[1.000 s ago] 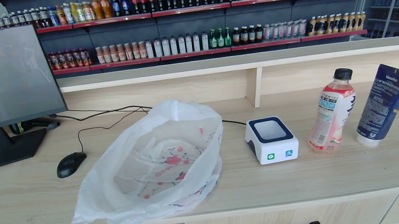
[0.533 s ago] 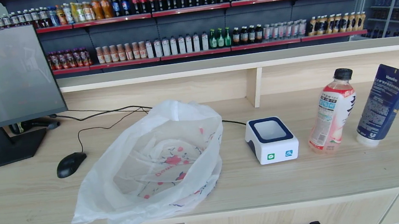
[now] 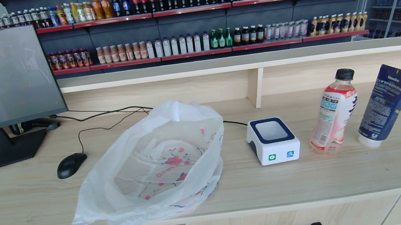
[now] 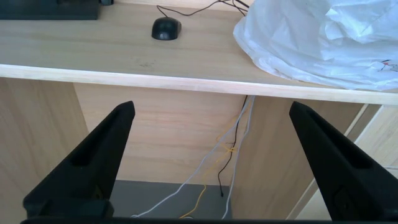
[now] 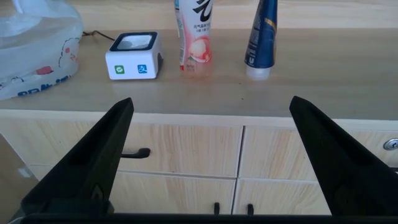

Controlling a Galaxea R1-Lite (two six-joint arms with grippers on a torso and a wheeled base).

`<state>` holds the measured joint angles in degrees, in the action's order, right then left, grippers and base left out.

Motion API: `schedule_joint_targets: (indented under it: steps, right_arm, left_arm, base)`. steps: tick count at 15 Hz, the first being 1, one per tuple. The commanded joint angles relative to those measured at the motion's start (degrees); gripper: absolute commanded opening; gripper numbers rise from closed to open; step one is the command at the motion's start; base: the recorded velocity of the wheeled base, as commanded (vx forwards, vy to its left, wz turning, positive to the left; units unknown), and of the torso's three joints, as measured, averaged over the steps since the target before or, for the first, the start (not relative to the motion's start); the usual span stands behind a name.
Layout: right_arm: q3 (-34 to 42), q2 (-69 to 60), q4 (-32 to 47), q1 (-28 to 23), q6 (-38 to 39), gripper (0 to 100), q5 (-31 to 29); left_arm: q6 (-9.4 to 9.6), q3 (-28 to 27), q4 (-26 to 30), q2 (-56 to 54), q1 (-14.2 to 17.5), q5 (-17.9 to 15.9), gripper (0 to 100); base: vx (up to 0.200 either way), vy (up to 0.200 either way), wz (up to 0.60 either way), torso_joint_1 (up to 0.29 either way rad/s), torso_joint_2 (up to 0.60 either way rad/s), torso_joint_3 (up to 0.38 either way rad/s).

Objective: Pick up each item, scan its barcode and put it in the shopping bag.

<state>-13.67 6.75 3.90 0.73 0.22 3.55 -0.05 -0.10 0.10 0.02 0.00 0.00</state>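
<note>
Left wrist view has the left jaws spread wide and holding nothing, low in front of the desk (image 4: 93, 43), with loose cables (image 4: 231, 152) hanging under the desk top in the gap between them. The right jaws are likewise spread wide and empty, held in front of the desk's drawer fronts, where a black handle (image 5: 134, 152) shows.

On the desk past the left jaws, the white shopping bag (image 3: 153, 163) lies crumpled with its mouth open upward, and its lower folds reach the desk's front edge. A black mouse (image 3: 71, 164) sits to the bag's left, apart from it, and a dark monitor (image 3: 3, 74) stands at the far left.

To the bag's right, near but not touching, sits the white scanner (image 3: 272, 140), its window facing up. Right of it the pink drink bottle (image 3: 332, 112) with a black cap stands upright. Next comes the dark blue tube (image 3: 386, 100), standing on its white cap just beside the bottle. Shelves of bottled drinks (image 3: 187, 0) line the wall behind the desk.
</note>
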Motion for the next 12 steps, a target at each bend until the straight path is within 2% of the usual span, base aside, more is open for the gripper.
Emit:
schedule_joint_targets:
  steps: [1,5,8,12]
  right_arm:
    - [-2.1,6.4,-0.1,0.3,-0.2,100,0.1]
    - [-4.9,12.8,-0.3,1.5,-1.5,100,0.1]
    - [-11.6,23.3,-2.1,2.2,-1.7,100,0.1]
    - [-14.9,37.5,-14.5,2.3,-1.7,100,0.2]
  left_arm:
    - [-0.04,0.0,0.0,0.0,0.0,0.0,100]
    - [-0.04,0.0,0.0,0.0,0.0,0.0,100]
    - [-0.04,0.0,0.0,0.0,0.0,0.0,100]
    - [-0.04,0.0,0.0,0.0,0.0,0.0,100]
  base:
    - [0.000,0.000,0.00,0.000,0.00,0.000]
    - [0.000,0.000,0.00,0.000,0.00,0.000]
    - [0.000,0.000,0.00,0.000,0.00,0.000]
    - [0.000,0.000,0.00,0.000,0.00,0.000]
